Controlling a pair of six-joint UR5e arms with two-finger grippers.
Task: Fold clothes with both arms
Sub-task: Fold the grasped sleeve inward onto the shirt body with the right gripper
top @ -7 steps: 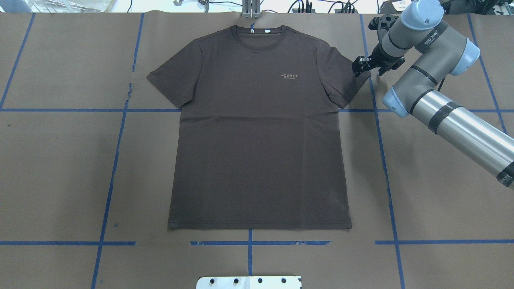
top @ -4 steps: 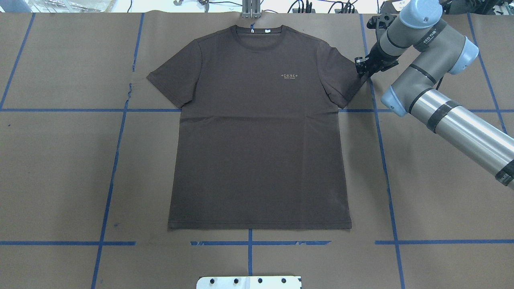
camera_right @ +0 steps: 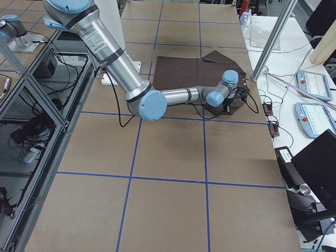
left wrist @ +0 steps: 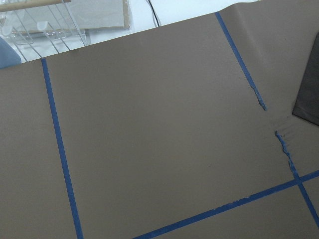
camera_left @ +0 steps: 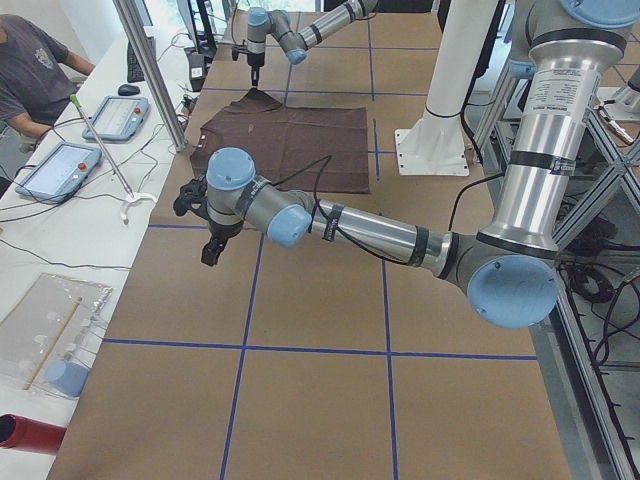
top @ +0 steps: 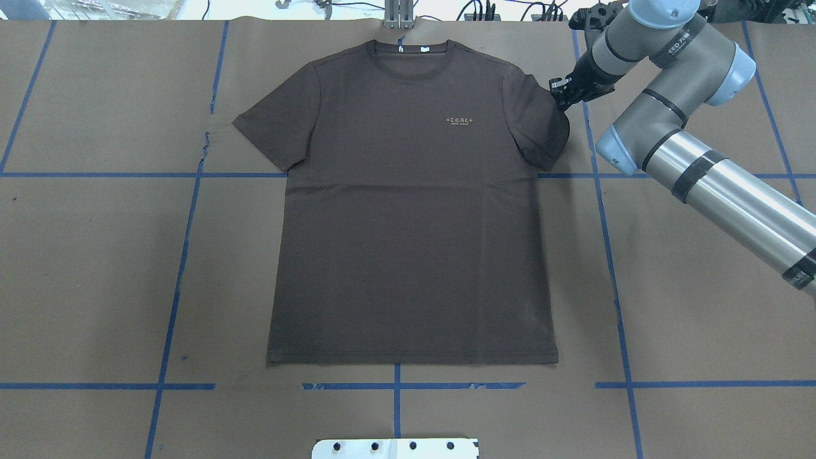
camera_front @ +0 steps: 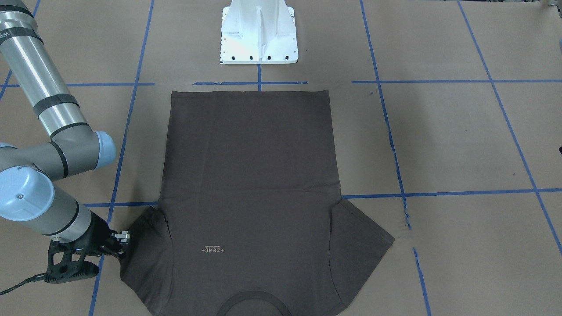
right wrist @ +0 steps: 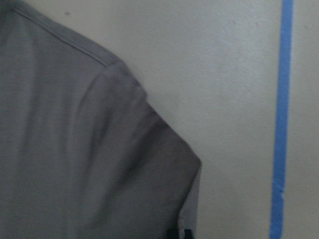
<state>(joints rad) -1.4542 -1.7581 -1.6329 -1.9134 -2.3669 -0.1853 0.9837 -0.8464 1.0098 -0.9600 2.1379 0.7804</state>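
In the front-facing view the right gripper (camera_front: 124, 242) sits low at the outer hem of one sleeve (camera_front: 145, 252) of the dark brown T-shirt (camera_front: 250, 166). The shirt's body lies flat on the brown paper (camera_front: 439, 131) beyond the fingertips. The fingers look closed on a pinch of hem, but the bite seems shallow. From overhead, the sleeve at that gripper is rounded and bunched, not pointed like the other sleeve (top: 268, 131), so a thin grip could slip and drop the cloth in a crumple. In the exterior left view the left gripper (camera_left: 208, 254) hangs over bare paper, well apart from the shirt. It is fully open, and with one arm engaged a pull may drag the whole garment askew. The exterior right view shows the sleeve gathered right at the right gripper, with the contact itself too small to read. The left wrist view catches only the other sleeve's tip at its edge, well out of reach of a grasp. The right wrist view shows a raised crease in the sleeve just ahead of the fingers, which would likely be pressed in as a wrinkle if carried over.
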